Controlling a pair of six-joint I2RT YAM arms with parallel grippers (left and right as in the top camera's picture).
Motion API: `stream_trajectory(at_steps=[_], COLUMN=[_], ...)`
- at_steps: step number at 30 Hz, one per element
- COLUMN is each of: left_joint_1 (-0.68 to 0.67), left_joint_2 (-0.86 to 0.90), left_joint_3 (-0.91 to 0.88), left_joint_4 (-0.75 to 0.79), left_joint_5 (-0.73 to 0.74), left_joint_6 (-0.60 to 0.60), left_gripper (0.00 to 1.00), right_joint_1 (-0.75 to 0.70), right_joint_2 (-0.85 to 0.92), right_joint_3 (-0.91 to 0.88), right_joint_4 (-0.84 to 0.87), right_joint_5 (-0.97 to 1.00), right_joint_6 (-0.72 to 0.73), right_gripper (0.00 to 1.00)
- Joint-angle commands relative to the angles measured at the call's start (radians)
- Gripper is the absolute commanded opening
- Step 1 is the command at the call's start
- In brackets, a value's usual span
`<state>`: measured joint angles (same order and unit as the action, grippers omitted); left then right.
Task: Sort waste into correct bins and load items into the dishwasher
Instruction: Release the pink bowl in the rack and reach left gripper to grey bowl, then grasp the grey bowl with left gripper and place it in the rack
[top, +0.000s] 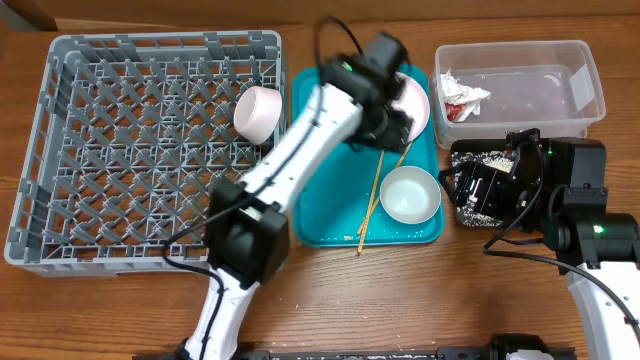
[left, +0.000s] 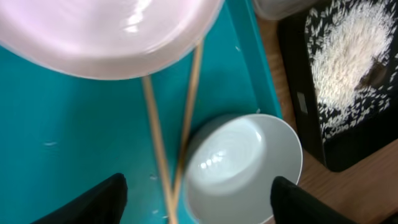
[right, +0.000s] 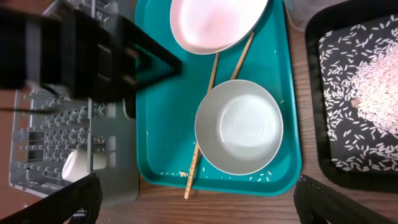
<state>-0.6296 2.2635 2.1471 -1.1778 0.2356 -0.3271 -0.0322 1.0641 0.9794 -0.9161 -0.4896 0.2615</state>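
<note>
Spread and empty, my left fingers (left: 99, 202) hang over the teal tray (left: 74, 143). The white bowl (left: 242, 165) lies below and between them, nearer the right-hand finger. The two chopsticks (left: 155, 137) run from under the pinkish plate (left: 106, 31) just ahead, past the bowl's left rim and into the same gap. My right fingers (right: 68, 202) also stand wide apart and hold nothing. The same bowl lies ahead of them, and the black tray (right: 313, 112) of rice (right: 379, 87) sits off to their right.

The trouble, as I judge it, is the crowding. If my left fingers close here, they may catch a chopstick along with the bowl's rim, and a glazed rim pinched over a thin stick could slip free. The plate rests on the far ends of the sticks, and one stick seems to pass beneath the bowl. Lifting either dish could lever them, and one tip pokes past the tray's near edge over the desk (top: 400, 300). Both my arms crowd the same patch, so a reach by one could strike the other. A knock to the right could scatter rice.

The grey rack (top: 30, 150), with one cup (top: 258, 110) on its side in it, lies to the left of my left fingers. The clear tub (top: 520, 50) holds the wrapper (top: 462, 97).
</note>
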Motion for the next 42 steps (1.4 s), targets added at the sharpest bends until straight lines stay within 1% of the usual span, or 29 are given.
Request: stream_trajectory(at_steps=[1,3,9,13,15,24,25,27,30,33,39,42], left_joint_1=[-0.047,-0.06,-0.087,-0.09,-0.091,-0.092,-0.092,-0.092,-0.092,-0.088,-0.069,-0.033], left_joint_2=[0.006,0.006,0.006,0.006,0.006,0.006,0.006,0.006,0.002,-0.008,-0.06,-0.129], left_joint_3=[-0.08,-0.112,-0.198,-0.257,-0.274,-0.278,-0.278,-0.278,-0.275,-0.24,-0.052,0.079], left_joint_4=[0.068,0.095,0.148,0.189,0.201,0.207,0.208,0.207,0.201,0.151,-0.035,-0.139], left_joint_5=[-0.045,-0.097,-0.188,-0.194,-0.195,-0.193,-0.191,-0.19,-0.166,-0.157,-0.166,-0.217], left_joint_6=[-0.132,-0.16,-0.158,-0.14,-0.14,-0.141,-0.141,-0.142,-0.141,-0.139,-0.068,-0.034], left_gripper=[0.68,0.67,0.63,0.61,0.55,0.2,0.11,0.04,0.04,0.04,0.04,0.04], right_joint_1=[-0.003,-0.003,-0.003,-0.003,-0.003,-0.003,-0.003,-0.003,-0.003,-0.003,-0.003,-0.003], right_joint_2=[-0.007,-0.007,-0.007,-0.007,-0.007,-0.007,-0.007,-0.007,-0.007,-0.007,-0.007,-0.007], right_joint_3=[0.003,0.003,0.003,0.003,0.003,0.003,0.003,0.003,0.003,0.003,0.003,0.003], right_joint_4=[0.005,0.005,0.005,0.005,0.005,0.005,0.005,0.005,0.005,0.005,0.005,0.005], right_joint_5=[0.003,0.003,0.003,0.003,0.003,0.003,0.003,0.003,0.003,0.003,0.003,0.003], right_joint_6=[-0.004,-0.004,-0.003,-0.003,-0.004,-0.004,-0.004,-0.004,-0.004,-0.004,-0.003,-0.004], right_gripper=[1.0,1.0,1.0,1.0,1.0,1.0,1.0,1.0,1.0,1.0,1.0,1.0])
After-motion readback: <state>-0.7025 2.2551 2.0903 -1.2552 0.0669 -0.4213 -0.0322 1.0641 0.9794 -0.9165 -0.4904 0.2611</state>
